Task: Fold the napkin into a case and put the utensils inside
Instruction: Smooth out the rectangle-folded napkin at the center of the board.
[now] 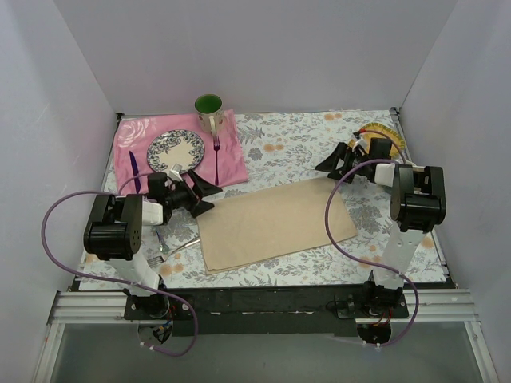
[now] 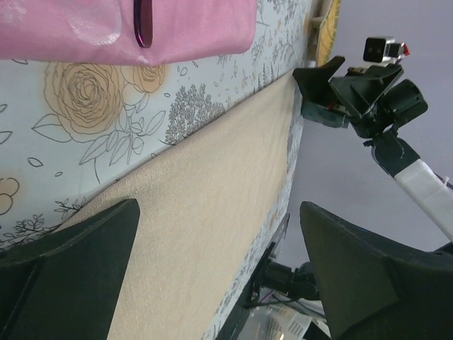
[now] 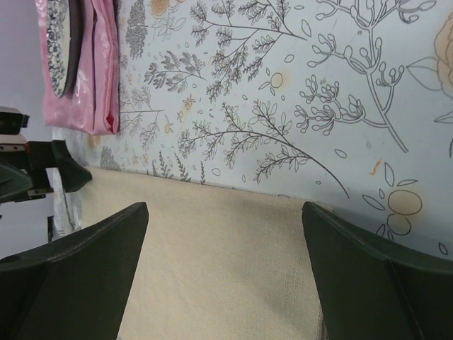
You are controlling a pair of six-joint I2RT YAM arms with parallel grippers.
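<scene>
Top external shows utensils [image 1: 182, 246] partly hidden under left arm [image 1: 116, 225]

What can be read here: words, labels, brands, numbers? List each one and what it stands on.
No text can be read.
Green mug, plate, napkin, pink mat: no writing; the tablecloth bears only flower prints.
Yellow disc at the table's far right: marks, if any, too small.
Pale label low in the left wrist view: too blurred.
</scene>
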